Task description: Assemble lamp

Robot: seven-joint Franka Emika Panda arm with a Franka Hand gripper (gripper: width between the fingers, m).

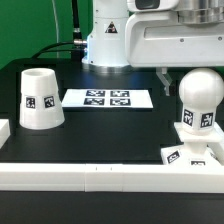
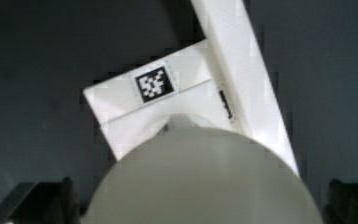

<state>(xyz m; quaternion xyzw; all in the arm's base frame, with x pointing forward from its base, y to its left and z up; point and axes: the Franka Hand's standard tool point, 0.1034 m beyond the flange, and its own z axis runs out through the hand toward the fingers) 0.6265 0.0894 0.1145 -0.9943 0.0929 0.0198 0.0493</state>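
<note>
Gripper [image 2: 194, 205] spread wide, a finger either side of the bulb [image 1: 198, 100], gaps showing.
Exterior view's left to right: shade [image 1: 40, 98] upright on table [image 1: 100, 135]; marker board [image 1: 107, 98] flat; bulb upright on base [image 1: 188, 155].

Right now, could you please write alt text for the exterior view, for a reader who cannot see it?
A rounded white bulb stands on the flat square base at the exterior view's right, under the robot arm. The cone-shaped shade stands alone at that view's left, and the marker board lies between them on the black table.
</note>
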